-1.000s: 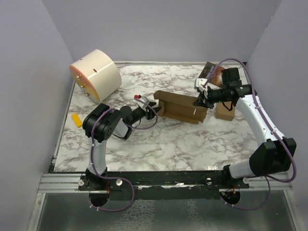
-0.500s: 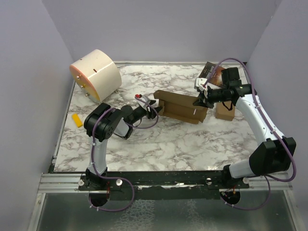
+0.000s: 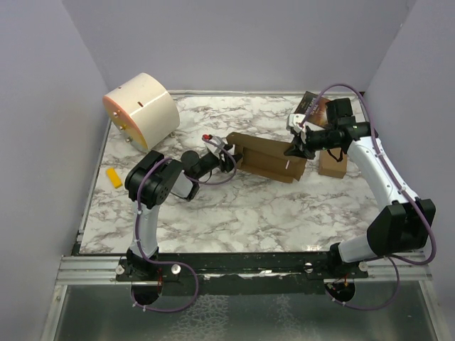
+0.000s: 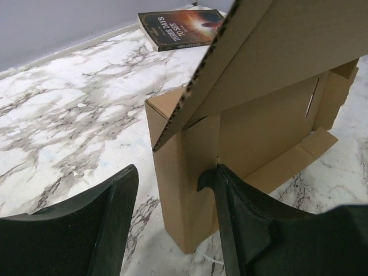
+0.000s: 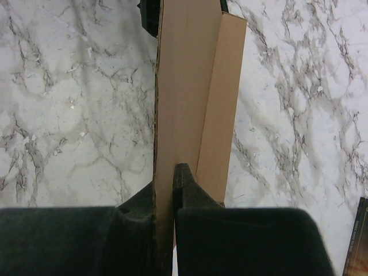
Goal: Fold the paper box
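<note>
While right fingers [image 5: 183, 190] clamp an upright panel of the box [image 3: 266, 158], near the booklet [image 3: 311, 105], spread left fingers [image 4: 115, 218] straddle its end wall farthest from the booklet. Wall-raising step, I judge; next likely calls for tucking that end flap.

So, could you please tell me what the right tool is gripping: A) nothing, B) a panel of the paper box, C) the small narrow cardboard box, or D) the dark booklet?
B: the right wrist view shows the right tool clamped on a panel of the paper box.
</note>
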Available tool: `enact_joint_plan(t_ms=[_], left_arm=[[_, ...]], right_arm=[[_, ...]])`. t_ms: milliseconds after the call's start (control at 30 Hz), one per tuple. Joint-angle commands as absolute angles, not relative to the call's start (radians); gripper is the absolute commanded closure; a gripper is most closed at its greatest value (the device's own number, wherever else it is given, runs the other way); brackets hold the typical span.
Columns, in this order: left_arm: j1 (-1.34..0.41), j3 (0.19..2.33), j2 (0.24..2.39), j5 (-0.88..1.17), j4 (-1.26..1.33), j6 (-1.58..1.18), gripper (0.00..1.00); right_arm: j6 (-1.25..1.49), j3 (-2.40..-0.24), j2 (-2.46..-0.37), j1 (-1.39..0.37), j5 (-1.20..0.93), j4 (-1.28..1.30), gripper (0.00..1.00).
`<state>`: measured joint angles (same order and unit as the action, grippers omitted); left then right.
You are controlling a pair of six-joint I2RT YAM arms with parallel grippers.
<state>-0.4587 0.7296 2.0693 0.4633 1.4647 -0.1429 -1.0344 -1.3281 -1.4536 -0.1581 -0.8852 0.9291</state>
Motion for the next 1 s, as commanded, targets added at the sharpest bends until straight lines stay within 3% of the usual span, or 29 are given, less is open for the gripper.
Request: enact_joint_plan(t_ms=[0,367,567,667,833,967], left_arm=[[-0.46,0.758,2.085,0.453,1.457,-0.172,0.45],[-0.46,0.776,2.094,0.44,1.441,-0.209,0.64],[-0.459,0.77,2.096,0.443,1.463,-0.224,0.92],[-0.46,0.764,2.089,0.448,1.471,-0.227,0.99],[-0.46,0.732,2.008,0.465,1.408,-0.237,1.0],[-0.462,0.715,1.875,0.472,1.182,-0.28,1.0]], right_arm=[[-1.037,-1.334,-1.487,-0.175,-0.941,1.023,0.99],[-1.035,-1.344,-1.497,-0.174,-0.952,1.035,0.99],[-1.002,-1.354,-1.504,-0.175,-0.943,1.018,0.99],[-0.955,-1.368,-1.513,-0.173,-0.942,1.002,0.99],[-0.805,-1.421,-1.513,-0.174,-0.95,0.959,0.99],[-0.691,-1.479,-1.517,-0.174,-0.952,0.936,0.98]])
